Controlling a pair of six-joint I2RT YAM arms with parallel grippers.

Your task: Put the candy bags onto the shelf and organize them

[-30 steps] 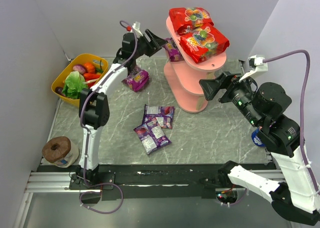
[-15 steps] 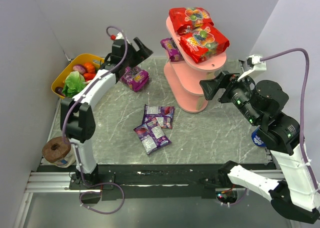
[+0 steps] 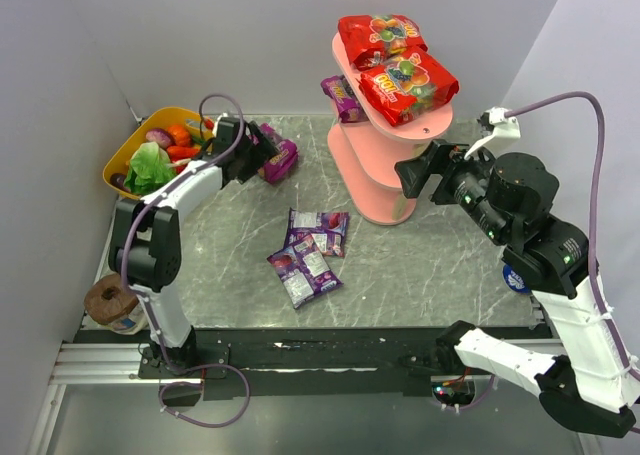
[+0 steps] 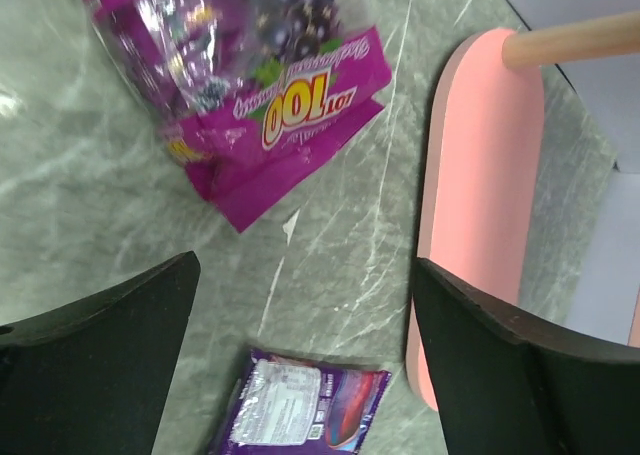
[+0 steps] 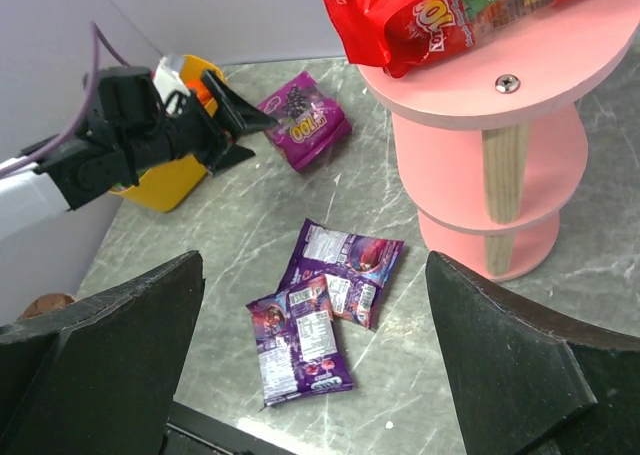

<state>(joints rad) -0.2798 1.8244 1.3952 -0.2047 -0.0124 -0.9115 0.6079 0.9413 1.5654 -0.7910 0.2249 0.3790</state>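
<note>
The pink shelf (image 3: 386,170) stands at the back right. Two red candy bags (image 3: 381,35) (image 3: 409,83) lie on its top tier, and a small purple bag (image 3: 340,96) lies on the middle tier's left end. A magenta-purple bag (image 3: 283,159) lies on the table at the back left. My left gripper (image 3: 262,147) is open and empty right beside it, and the bag (image 4: 250,95) shows ahead of that gripper (image 4: 305,365). A small pile of purple bags (image 3: 310,250) (image 5: 330,295) lies mid-table. My right gripper (image 3: 415,173) (image 5: 320,365) is open, empty and raised beside the shelf (image 5: 500,85).
A yellow basket (image 3: 128,153) of toy vegetables sits at the back left by the wall. A twine roll (image 3: 116,301) stands at the near left. A blue object (image 3: 514,275) shows behind my right arm. Walls close in on the left, back and right.
My left gripper has drawn back from the shelf's middle tier, moving left and down to the magenta-purple bag. The purple bag stays on the tier. My right gripper barely moved.
</note>
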